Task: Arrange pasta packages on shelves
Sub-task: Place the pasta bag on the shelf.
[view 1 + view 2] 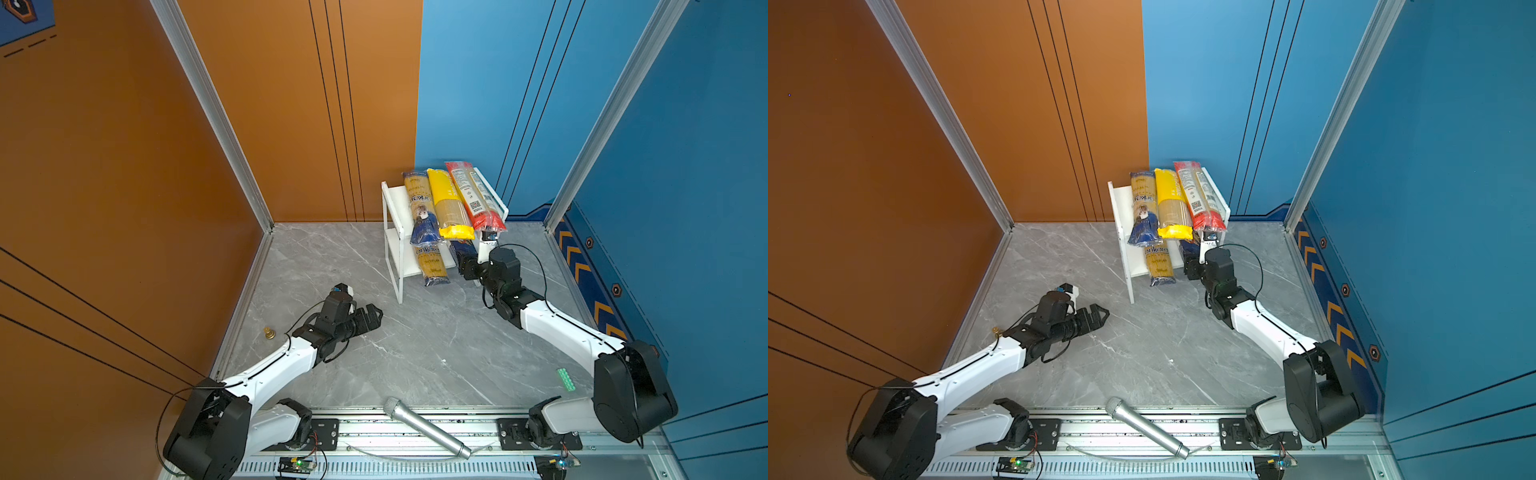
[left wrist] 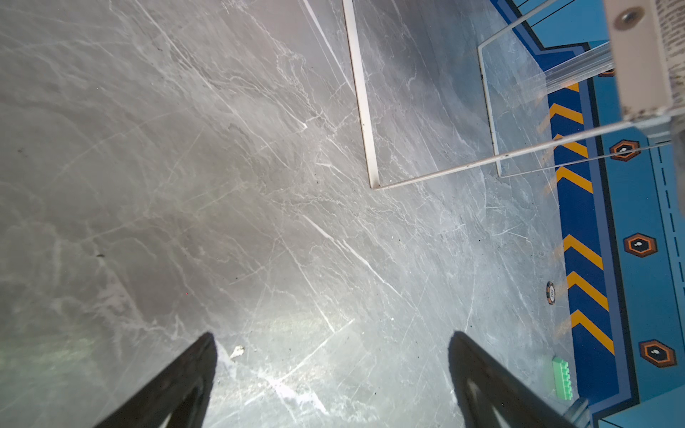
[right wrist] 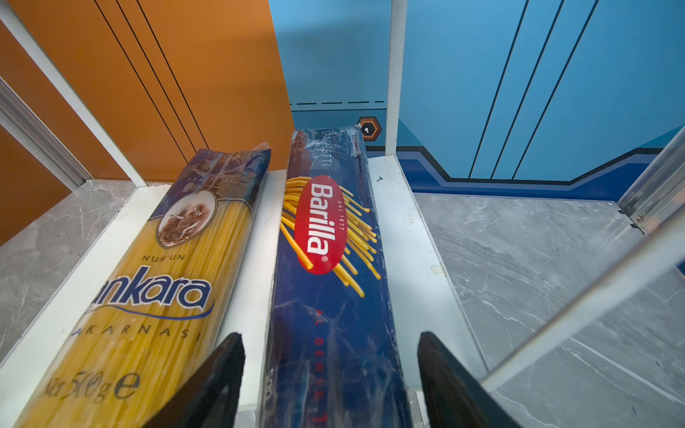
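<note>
Top views: both high, looking down on whole desk point(image 1: 415, 353), nearly identical. Left wrist: low, facing desk and shelves point(image 2: 364, 111). Right wrist: close, inside shelves.

I work in a robot test cell, a lab rig: printed orange panels point(image 1: 104, 166) and blue panels point(image 1: 706, 208) sit in bare aluminium posts point(image 1: 212, 108) around a grey marble-look counter point(image 1: 415, 353). Along its near edge a metal rail point(image 1: 365, 436) carries my left arm point(image 1: 270, 365) and right arm point(image 1: 561, 332), with an exposed circuit board point(image 1: 297, 462) and loose wiring.
</note>
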### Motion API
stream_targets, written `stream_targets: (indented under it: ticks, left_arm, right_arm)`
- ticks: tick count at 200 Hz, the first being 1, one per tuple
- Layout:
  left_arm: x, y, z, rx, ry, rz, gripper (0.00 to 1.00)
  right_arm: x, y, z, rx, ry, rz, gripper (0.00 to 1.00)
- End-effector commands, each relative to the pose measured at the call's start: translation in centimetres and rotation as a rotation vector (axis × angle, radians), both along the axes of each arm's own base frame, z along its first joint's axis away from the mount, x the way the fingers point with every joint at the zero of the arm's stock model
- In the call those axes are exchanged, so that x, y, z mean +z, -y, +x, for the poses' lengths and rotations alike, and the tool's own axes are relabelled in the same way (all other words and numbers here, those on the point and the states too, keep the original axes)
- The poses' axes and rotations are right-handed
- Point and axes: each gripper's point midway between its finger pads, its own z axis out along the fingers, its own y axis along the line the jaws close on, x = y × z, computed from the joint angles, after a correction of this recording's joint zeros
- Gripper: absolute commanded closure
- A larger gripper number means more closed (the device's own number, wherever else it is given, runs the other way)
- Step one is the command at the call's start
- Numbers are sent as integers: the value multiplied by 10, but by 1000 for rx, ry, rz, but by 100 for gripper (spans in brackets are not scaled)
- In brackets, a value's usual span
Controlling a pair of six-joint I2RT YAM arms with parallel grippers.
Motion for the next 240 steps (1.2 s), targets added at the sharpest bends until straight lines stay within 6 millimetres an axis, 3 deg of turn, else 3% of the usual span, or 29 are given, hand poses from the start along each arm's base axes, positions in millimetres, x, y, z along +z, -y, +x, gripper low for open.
stream_targets:
  ticks: [1, 240]
  left_arm:
    - [-1, -7, -1, 11, 3, 18, 2]
    - [1, -8, -3, 14, 10, 15, 2]
  right_arm:
    - [19, 5, -3, -15, 58, 17, 27]
    - [7, 13, -25, -17, 36, 13, 23]
